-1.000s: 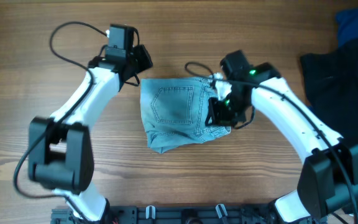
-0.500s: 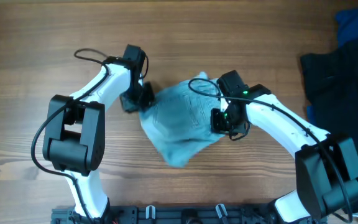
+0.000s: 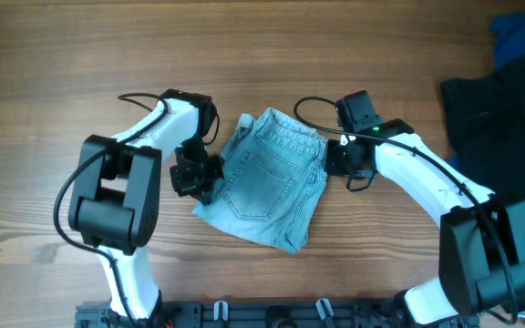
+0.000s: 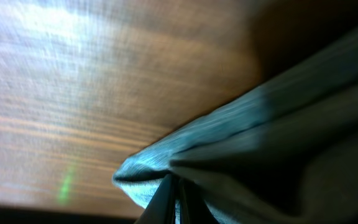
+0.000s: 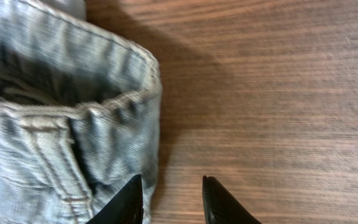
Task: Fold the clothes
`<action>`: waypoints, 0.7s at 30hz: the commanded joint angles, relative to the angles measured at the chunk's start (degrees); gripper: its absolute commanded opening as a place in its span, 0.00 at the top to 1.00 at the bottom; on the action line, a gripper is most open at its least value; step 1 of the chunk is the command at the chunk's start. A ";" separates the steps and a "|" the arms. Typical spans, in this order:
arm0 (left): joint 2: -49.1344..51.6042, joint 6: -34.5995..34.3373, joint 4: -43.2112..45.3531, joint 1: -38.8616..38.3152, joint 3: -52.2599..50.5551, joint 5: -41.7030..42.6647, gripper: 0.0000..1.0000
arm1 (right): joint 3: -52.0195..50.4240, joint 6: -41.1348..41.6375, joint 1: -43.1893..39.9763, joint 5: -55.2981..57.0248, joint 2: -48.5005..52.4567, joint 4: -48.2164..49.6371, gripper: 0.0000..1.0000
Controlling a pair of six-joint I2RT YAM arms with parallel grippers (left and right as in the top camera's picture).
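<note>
The light blue denim shorts [image 3: 267,178] lie folded in the middle of the table, back pocket up, waistband toward the far right. My left gripper [image 3: 199,178] is at their left edge, shut on a fold of the denim [image 4: 142,177], which covers the lower right of the blurred left wrist view. My right gripper [image 3: 343,159] is open at the shorts' right edge. In the right wrist view its fingertips [image 5: 173,196] straddle bare wood just beside the waistband [image 5: 114,102], holding nothing.
A black garment [image 3: 504,118] and a dark royal-blue cloth [image 3: 522,36] lie at the far right of the wooden table [image 3: 62,73]. The arm bases sit at the front edge.
The shorts have been pulled flatter and turned, now spreading toward the front. My left gripper moved forward along their left edge. My right gripper let go and shifted to the waistband's right side.
</note>
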 commanded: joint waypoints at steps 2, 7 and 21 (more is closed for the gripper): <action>-9.84 1.66 2.89 2.43 1.14 -0.35 0.96 | -0.04 -1.07 0.02 2.10 0.22 -1.70 0.66; -19.69 3.80 7.74 4.98 2.38 0.63 0.55 | -0.04 -0.90 0.02 2.51 0.20 -3.32 0.62; -11.91 21.22 16.02 4.24 2.27 13.77 0.11 | -0.04 1.95 0.02 2.49 0.20 -5.92 0.59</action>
